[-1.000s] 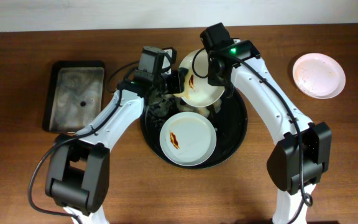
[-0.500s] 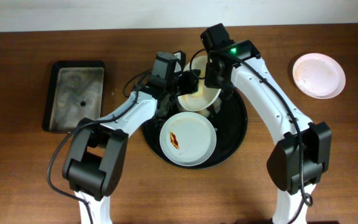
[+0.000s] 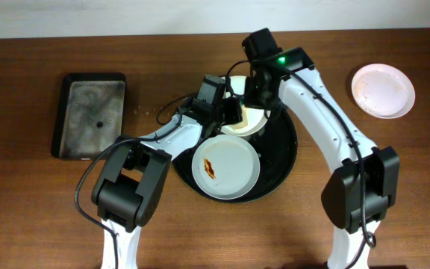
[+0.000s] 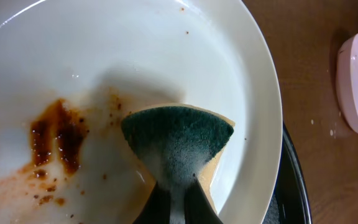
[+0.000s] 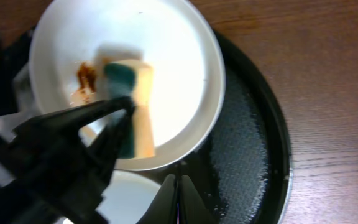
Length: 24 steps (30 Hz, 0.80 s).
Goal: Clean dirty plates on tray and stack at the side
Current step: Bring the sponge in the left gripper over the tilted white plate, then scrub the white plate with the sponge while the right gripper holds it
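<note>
Left wrist view showed the left end effector [image 4: 178,194] clamped on a sponge [image 4: 179,140], its yellow face pressed to a plate in the round tray [image 4: 166,56] beside a brown-red smear [image 4: 58,134]. The right end effector [image 5: 178,185] was shut and empty above the round tray [image 5: 257,124]. Hard scrubbing could lever the plate out of that thin pinch and drop it onto the second plate [image 3: 226,166], lying smeared in the tray. A third plate [image 3: 383,90] sat on the table [image 3: 36,209], well apart; the rectangular tray [image 3: 92,116] held only greyish residue.
</note>
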Tool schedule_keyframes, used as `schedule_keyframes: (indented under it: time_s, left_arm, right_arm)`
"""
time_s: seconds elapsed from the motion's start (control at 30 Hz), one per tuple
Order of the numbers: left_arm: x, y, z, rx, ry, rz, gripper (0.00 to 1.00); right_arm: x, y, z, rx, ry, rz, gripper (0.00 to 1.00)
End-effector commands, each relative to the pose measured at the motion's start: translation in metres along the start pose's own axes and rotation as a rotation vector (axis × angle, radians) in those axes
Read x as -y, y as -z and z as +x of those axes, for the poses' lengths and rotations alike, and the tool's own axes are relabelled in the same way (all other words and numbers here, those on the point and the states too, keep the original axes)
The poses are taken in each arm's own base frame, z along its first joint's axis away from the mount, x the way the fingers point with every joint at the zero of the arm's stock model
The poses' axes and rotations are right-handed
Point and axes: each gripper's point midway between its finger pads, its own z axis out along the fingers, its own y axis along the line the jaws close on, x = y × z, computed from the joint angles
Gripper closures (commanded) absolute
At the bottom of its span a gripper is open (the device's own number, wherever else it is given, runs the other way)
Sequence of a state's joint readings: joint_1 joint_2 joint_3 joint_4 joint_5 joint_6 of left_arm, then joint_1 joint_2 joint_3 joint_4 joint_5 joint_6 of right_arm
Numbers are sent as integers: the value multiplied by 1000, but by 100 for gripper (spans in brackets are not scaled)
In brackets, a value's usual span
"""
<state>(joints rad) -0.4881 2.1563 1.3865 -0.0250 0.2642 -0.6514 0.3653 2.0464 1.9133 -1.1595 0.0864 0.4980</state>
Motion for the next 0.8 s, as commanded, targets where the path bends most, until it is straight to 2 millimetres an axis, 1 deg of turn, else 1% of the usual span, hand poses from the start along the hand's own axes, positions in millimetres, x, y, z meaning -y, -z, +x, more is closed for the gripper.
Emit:
schedule_keyframes:
  time_s: [0.0,0.07,0.1,0.13,0.17,0.23,0.27,0.3,0.33,0.37,0.4,0.47,0.77]
  left_arm:
    - [-14,-7,4,1,-9,-55,100]
    - [-14,-7,4,0,-9,-55,100]
    - [-14,-7,4,0,-9,-55,100]
    - [-14,-7,5,-1,-9,-55,99]
    - [-14,-7,5,-1,-10,-55,100]
    - [-14,-7,5,-1,-10,-55,99]
    - [-14,-7,5,-2,-9,-56,99]
    - [-15,-7,5,-4,-9,-57,99]
    - [-15,-7,5,-4,-9,-57,99]
    - [-15,-7,5,-4,-9,-57,99]
    - [-15,-7,5,-5,-8,-58,99]
    - [-15,-7,6,-7,-8,-59,99]
    - [-15,-7,6,-6,-7,-59,99]
  right_arm:
    - [29,11,-17,12,-57,-28,96]
    - [43,-4,-14,-34,-71,-31,96]
    - [49,-15,-11,-67,-88,-38,96]
    - [47,-25,-9,-87,-93,-77,96]
    - [40,-37,-11,-92,-91,-154,96]
    - [40,-51,-19,-54,-97,-180,96]
    - [38,-56,-23,-34,-88,-189,88]
    - [37,-61,-26,-24,-78,-192,85]
    - [36,-67,-28,-22,-77,-192,85]
    - [37,-75,-27,-32,-80,-187,84]
    - [39,-83,-25,-47,-84,-178,81]
    - [41,-103,-17,-91,-89,-168,82]
    - [45,-128,-9,-126,-95,-144,82]
